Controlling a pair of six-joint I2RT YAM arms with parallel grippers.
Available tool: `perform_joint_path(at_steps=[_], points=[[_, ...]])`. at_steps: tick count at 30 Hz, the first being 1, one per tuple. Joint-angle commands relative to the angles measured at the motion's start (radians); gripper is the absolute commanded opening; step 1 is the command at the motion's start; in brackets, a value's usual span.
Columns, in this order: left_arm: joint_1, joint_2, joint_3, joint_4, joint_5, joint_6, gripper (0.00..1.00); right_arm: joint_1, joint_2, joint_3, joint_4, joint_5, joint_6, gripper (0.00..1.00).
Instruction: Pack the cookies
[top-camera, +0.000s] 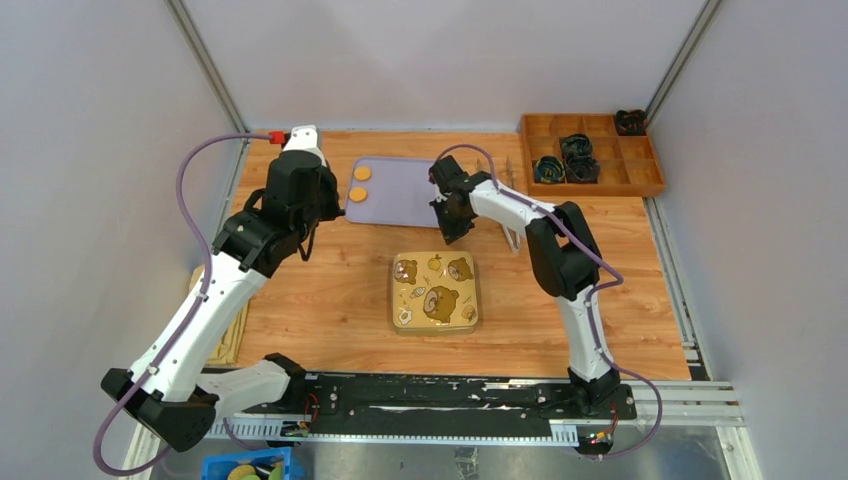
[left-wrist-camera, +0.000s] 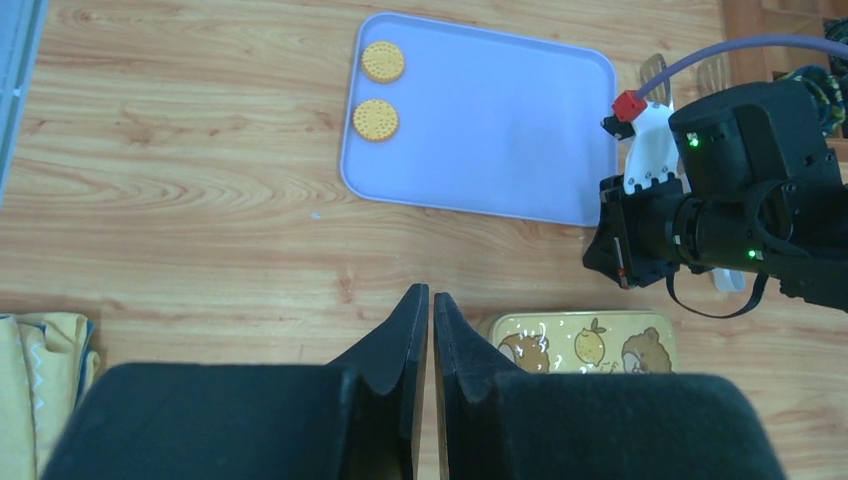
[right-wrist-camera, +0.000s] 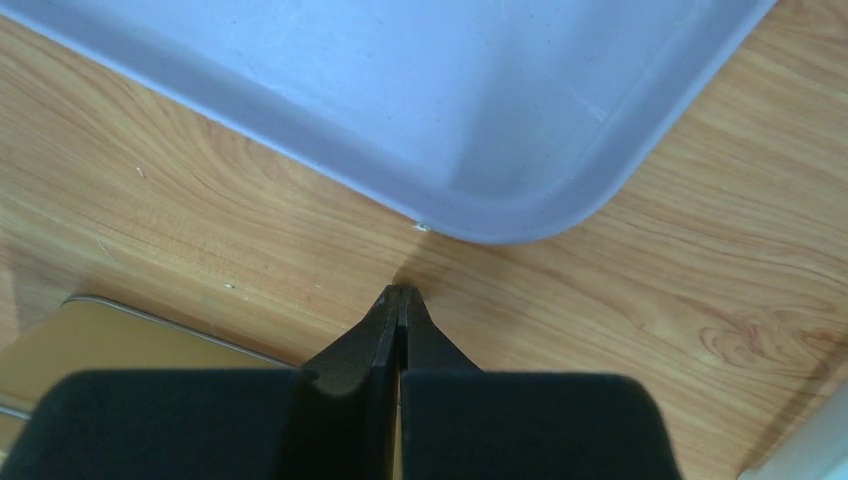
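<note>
Two round orange-yellow cookies (top-camera: 362, 173) (top-camera: 357, 195) lie at the left end of the lavender tray (top-camera: 410, 195); the left wrist view shows them as cookies (left-wrist-camera: 383, 61) (left-wrist-camera: 376, 120) on the tray (left-wrist-camera: 500, 130). The square yellow tin (top-camera: 436, 292) with bear pictures sits lid on, nearer than the tray. My left gripper (left-wrist-camera: 431, 292) hovers above bare wood left of the tin (left-wrist-camera: 585, 343), jaws nearly together with only a thin slit, holding nothing. My right gripper (right-wrist-camera: 401, 290) is shut and empty, tips low over the wood between the tray's near right corner (right-wrist-camera: 500, 215) and the tin (right-wrist-camera: 100, 340).
A wooden compartment box (top-camera: 590, 153) with dark items stands at the back right. A yellow cloth (left-wrist-camera: 40, 370) lies at the table's left edge. The right arm's black wrist (left-wrist-camera: 740, 200) stands just right of the tray. A blue bin (top-camera: 240, 465) sits below the front rail.
</note>
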Motion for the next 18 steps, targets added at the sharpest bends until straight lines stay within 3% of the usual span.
perform_joint_path(at_steps=[1, 18], points=[[-0.006, 0.002, -0.013, -0.004, -0.029, 0.012, 0.12, -0.004, 0.056, 0.065, -0.045, 0.018, 0.013, 0.0], [-0.006, -0.008, -0.033, -0.005, -0.035, 0.023, 0.12, -0.075, 0.131, 0.232, -0.087, 0.039, 0.026, 0.0]])
